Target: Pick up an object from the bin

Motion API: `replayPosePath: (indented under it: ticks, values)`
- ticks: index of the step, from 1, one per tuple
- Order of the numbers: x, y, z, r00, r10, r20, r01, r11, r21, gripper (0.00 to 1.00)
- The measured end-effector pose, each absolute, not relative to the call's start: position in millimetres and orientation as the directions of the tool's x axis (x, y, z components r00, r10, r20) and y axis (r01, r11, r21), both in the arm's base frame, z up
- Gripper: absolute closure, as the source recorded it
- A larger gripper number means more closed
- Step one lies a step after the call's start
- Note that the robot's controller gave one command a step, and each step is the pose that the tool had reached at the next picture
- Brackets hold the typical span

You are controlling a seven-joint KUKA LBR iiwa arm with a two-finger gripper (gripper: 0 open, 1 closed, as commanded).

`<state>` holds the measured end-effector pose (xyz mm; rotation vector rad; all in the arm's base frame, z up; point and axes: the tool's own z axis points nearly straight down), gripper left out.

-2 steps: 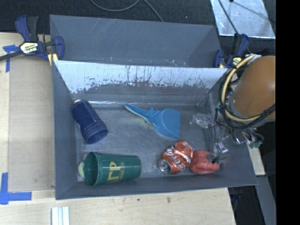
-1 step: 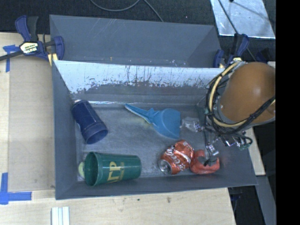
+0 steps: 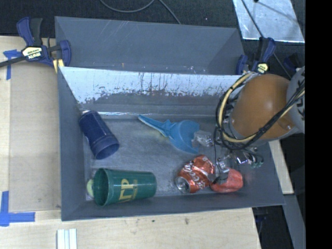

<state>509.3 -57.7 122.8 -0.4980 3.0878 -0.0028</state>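
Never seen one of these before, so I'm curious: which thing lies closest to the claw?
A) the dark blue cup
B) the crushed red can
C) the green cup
B: the crushed red can lies right beside the claw, while the dark blue cup and green cup lie far left.

A navy cup [image 3: 97,134] is lying on its side. At its six o'clock a green cup [image 3: 124,186] with gold lettering is lying. At its three o'clock a light-blue toy shovel is resting, its handle pointing toward ten o'clock.
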Motion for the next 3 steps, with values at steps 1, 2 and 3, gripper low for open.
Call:
replayPosePath:
  ticks: [1,2,3]
  values:
    - [503.3,-26.3,73.7,-0.873,-0.487,-0.018,-0.487,0.873,-0.012,1.00]
    - [503.3,-26.4,73.7,-0.873,-0.488,-0.018,-0.488,0.873,-0.012,1.00]
    - [491.9,-32.8,123.4,-0.867,-0.498,-0.012,-0.497,0.867,-0.008,1.00]
